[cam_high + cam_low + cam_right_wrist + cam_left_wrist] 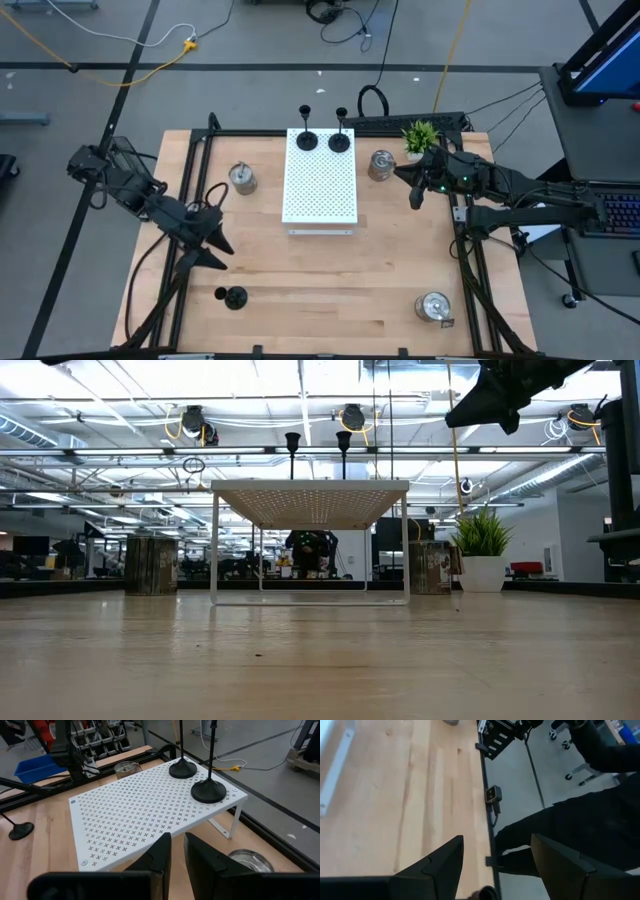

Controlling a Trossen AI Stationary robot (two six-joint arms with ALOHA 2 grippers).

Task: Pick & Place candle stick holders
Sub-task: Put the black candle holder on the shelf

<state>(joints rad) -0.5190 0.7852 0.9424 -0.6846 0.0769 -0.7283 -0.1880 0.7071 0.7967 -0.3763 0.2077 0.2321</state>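
Note:
Two black holders (306, 140) (339, 142) stand by their round bases on the far end of the white perforated board (320, 185). A third black holder (233, 297) stands on the table at the near left. Silver holders stand left of the board (242, 178), right of it (381, 165) and at the near right (433, 307). My left gripper (213, 245) is open and empty above the table's left part. My right gripper (410, 185) hovers high beside the right silver holder (248, 859), its fingers almost together and empty.
A small green potted plant (421, 135) stands at the far right, close behind my right gripper. Black frame rails (190, 190) run along the table's left and right sides. Bare wood lies between the board and the near edge.

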